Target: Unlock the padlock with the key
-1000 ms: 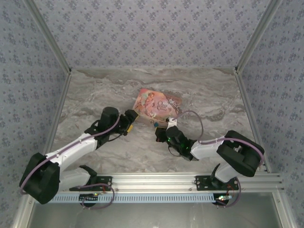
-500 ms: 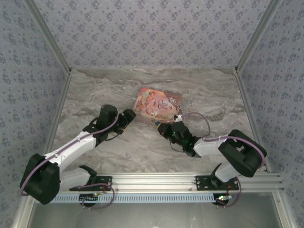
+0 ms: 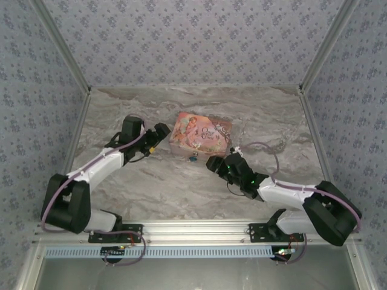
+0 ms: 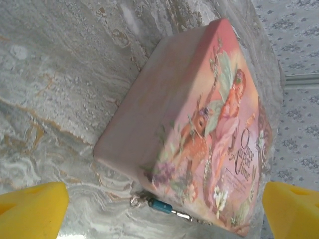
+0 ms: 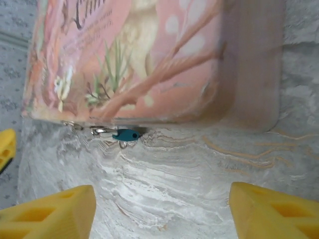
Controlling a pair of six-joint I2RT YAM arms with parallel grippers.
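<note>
The padlock [image 4: 162, 206] is a tiny teal body with a thin silvery loop. It hangs from the metal latch on the front of the pink tin [image 4: 209, 129]. It also shows as padlock [image 5: 126, 134] and padlock [image 3: 193, 159]. A thin silvery piece sticks out of one end; I cannot tell whether that is the key. My left gripper [image 3: 160, 134] hangs left of the tin, open, with its yellow fingertips [image 4: 35, 209] wide apart and nothing between them. My right gripper [image 3: 213, 162] is just right of the padlock, also open, with fingertips [image 5: 55, 214] clear of it.
The tin [image 3: 201, 133] sits mid-table on the marble top [image 3: 181, 187]. Patterned walls and metal rails close in the back and both sides. Open marble lies in front of the tin, between the two arms.
The right gripper has gone from shut to open and backed off to the right of the padlock. The left gripper has opened wider and moved up and left beside the tin.
</note>
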